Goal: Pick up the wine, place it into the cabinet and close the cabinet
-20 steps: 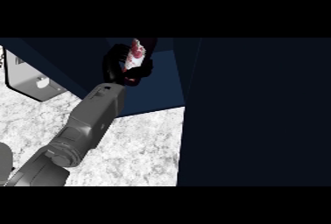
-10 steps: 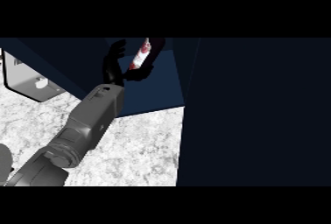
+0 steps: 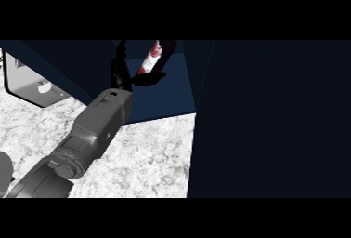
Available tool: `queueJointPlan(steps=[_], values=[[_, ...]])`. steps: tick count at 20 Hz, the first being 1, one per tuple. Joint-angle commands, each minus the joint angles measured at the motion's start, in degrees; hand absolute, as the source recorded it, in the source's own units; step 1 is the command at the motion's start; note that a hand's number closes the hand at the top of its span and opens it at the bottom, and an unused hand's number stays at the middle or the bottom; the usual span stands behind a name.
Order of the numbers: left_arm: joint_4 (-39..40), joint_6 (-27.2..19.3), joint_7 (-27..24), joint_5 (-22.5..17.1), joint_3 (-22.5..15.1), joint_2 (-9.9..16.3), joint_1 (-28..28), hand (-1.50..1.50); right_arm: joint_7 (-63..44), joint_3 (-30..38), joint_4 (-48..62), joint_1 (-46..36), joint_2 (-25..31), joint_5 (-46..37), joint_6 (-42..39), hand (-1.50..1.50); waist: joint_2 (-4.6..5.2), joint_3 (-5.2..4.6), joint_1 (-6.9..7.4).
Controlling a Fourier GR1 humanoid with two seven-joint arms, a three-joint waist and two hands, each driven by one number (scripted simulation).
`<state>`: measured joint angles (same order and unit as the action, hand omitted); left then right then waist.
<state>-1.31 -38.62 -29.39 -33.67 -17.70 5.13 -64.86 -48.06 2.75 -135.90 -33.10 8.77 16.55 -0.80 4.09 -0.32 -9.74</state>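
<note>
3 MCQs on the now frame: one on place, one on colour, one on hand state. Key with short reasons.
1. Where is the wine bottle?
A. lying on the counter
B. standing inside the dark blue cabinet
C. beside the grey appliance

2. What colour is the counter top?
A. plain black
B. wood brown
C. speckled white and grey

3. What is the hand at the bottle doing?
A. letting go of the bottle
B. resting flat on the counter
C. pushing the cabinet door

Key:
1 B, the bottle shows at the top of the view against the blue cabinet interior.
2 C, a mottled light surface lies under the forearm.
3 A, black fingers are opened out straight, off the bottle.
</note>
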Motion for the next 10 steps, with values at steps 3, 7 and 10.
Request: queueJointPlan(steps=[3,7,10], values=[[1.04,6.91,-1.68,3.01,-2.83,5.93,1.23,-1.50,-0.92,-0.36,-0.99,-1.26,-0.26,-0.62,1.41,-1.50,-0.72,-0.01,1.92],[-0.81,14.15,-2.05,4.04,-3.94,4.25,0.29,-1.50,-1.10,-0.31,-1.34,-0.84,-0.27,0.33,1.33,-1.50,-1.39,0.10,2.73],[-5.10,21.12,-5.71,0.87,-0.70,4.34,0.52,-1.50,-2.63,1.43,-1.46,-0.39,0.81,0.22,2.09,-1.50,-2.19,0.09,4.07]])
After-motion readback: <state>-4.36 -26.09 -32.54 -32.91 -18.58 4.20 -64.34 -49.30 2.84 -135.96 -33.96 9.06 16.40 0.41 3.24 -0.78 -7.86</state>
